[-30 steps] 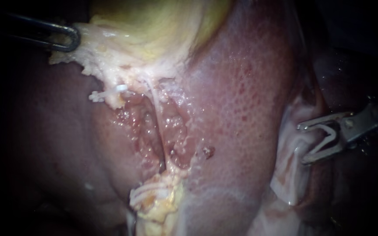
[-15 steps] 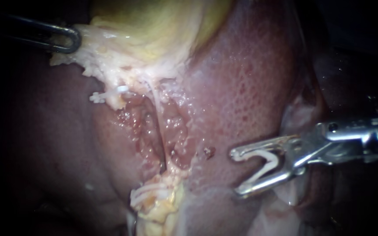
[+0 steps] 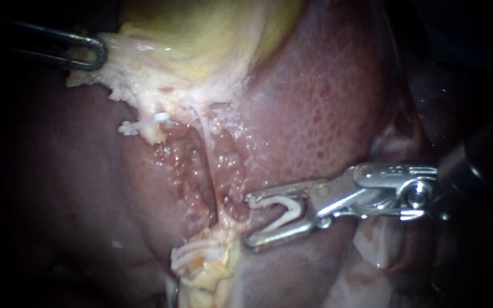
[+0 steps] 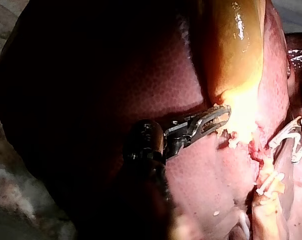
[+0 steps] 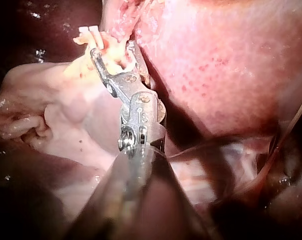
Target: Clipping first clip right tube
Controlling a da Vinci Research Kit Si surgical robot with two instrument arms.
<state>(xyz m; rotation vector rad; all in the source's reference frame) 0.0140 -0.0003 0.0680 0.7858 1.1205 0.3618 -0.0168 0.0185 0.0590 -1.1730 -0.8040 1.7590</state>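
Liver (image 3: 315, 114) lay wet and mottled behind; on its raw bed ran the right tube (image 3: 203, 145), thin, soft, slick, likely to tear if tugged, best taken mid-length. Just beside the tube's lower end your right instrument (image 3: 252, 222) held a white clip (image 3: 293, 210) between wide-set jaws, not yet astride it. Well away from the tube, your left instrument (image 3: 92, 52) had its jaws clamped on the gallbladder (image 3: 201, 34)
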